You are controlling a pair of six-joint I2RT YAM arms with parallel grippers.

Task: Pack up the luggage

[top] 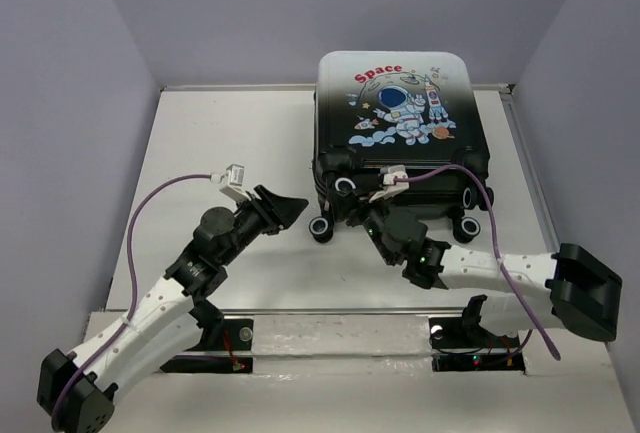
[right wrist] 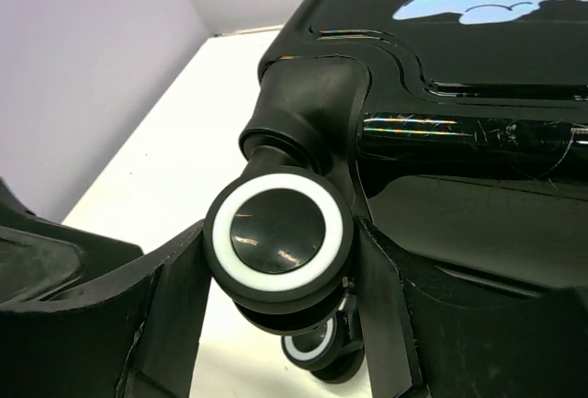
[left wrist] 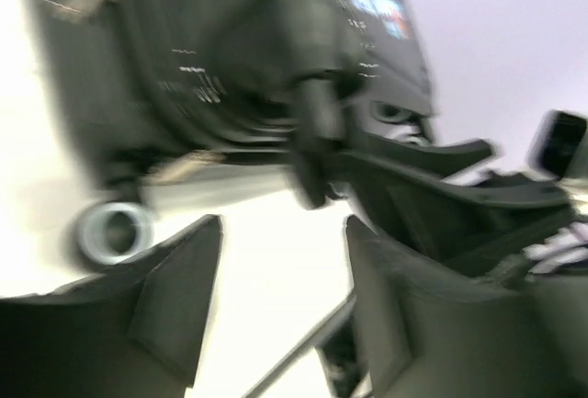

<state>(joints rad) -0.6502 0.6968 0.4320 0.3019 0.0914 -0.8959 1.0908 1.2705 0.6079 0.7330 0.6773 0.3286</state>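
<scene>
Rt claw (right wrist: pixel 278 226) is clamped on a black wheel (right wrist: pixel 276 260) of the suitcase (top: pixel 395 103), with one finger (right wrist: pixel 165 306) pressed to each side of the white-ringed disc. A second wheel (right wrist: pixel 317 347) peeks out just below it, lower centre of the wrist view. Lt claw (left wrist: pixel 285 233) is released: its two fingers stand apart with only bare white table (top: pixel 230 133) showing between them (that wrist view is badly blurred), and in the top view it sits left of centre, tips pointing at the case's nearest corner wheel (top: pixel 321 228) w/o touching it. The suitcase lies closed and flat, upper centre-right of the top view, astronaut print and red "Space" facing up, wheels toward the bottom of the frame. A purple cable (top: pixel 160 198) loops over the lt arm, at mid-left.
</scene>
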